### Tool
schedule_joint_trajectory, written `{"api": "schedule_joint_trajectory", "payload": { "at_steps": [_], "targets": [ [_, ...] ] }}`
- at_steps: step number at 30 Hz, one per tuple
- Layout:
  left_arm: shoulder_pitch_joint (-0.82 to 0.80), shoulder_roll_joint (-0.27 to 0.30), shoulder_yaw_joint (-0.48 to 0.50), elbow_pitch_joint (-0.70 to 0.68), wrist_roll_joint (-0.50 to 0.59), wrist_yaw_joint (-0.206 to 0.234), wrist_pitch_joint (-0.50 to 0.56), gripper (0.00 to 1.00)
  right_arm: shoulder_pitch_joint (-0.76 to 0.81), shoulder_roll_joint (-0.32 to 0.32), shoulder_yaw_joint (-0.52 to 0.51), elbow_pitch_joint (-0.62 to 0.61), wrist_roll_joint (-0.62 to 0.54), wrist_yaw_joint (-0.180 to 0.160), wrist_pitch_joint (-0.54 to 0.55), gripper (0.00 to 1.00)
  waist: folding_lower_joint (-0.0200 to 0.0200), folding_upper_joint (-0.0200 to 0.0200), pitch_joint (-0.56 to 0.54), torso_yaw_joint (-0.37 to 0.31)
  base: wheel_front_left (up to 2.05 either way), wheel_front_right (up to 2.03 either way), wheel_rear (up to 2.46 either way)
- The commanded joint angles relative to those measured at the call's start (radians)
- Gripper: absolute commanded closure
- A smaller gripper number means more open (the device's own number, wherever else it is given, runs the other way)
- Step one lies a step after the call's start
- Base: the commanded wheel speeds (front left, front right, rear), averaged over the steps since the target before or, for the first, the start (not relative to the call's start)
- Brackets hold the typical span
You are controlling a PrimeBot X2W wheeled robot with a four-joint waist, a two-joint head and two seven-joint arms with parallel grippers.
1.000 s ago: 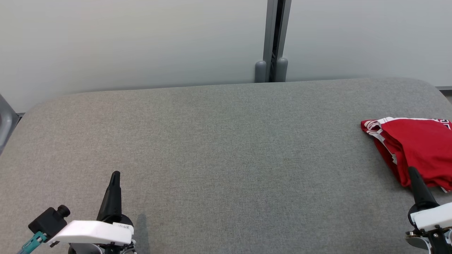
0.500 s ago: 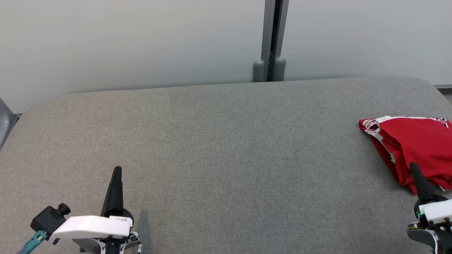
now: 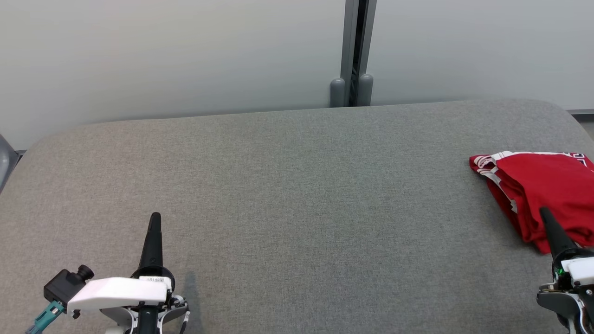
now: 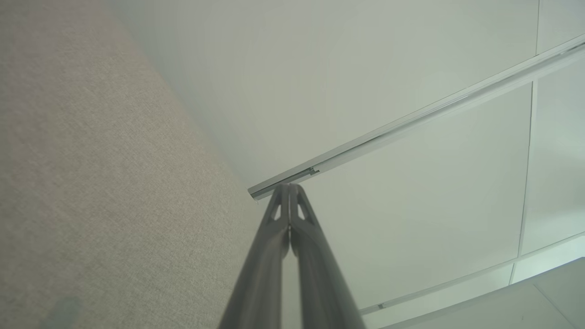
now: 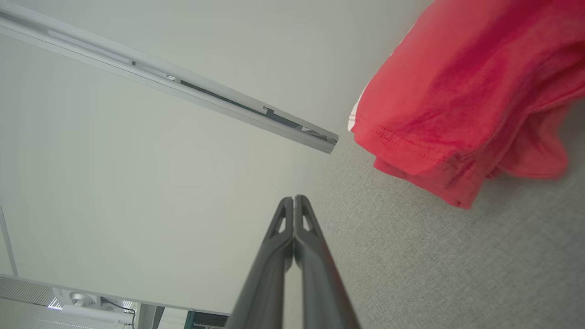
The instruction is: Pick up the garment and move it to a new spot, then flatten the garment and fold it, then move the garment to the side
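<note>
The red garment [image 3: 543,195] is lying loosely folded on the grey surface [image 3: 297,185]. The right gripper [image 3: 545,212] is hovering just beside its near hem and the left gripper [image 3: 155,217] well apart from it, both jaws pressed together, empty. Any approach with the jaws closed is risking shoving the layers askew rather than gripping them.

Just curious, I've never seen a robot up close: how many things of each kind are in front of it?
Red garment: 1
Robot hands: 2, the left hand and the right hand
Grey padded table: 1
Total: 4
</note>
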Motion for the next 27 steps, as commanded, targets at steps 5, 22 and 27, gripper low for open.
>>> {"api": "schedule_joint_trajectory", "payload": {
  "at_steps": [5,22,27],
  "targets": [
    [-0.03,-0.002,0.007,0.0,-0.051,-0.012,0.004,1.0,-0.033,-0.008,-0.014,0.012,0.056,0.0,0.02,1.0,0.0,0.0,0.001,-0.002,0.0,0.0,0.0],
    [-0.053,-0.024,0.009,0.014,-0.182,-0.028,0.008,1.0,-0.072,-0.009,-0.042,0.057,0.2,0.0,0.067,1.0,0.0,0.0,0.003,-0.011,0.0,0.0,0.0],
    [-0.06,-0.029,0.01,0.017,-0.218,-0.031,0.008,1.0,-0.079,-0.01,-0.048,0.07,0.237,0.0,0.079,1.0,0.0,0.0,0.004,-0.013,0.0,0.0,0.0]
  ]
}}
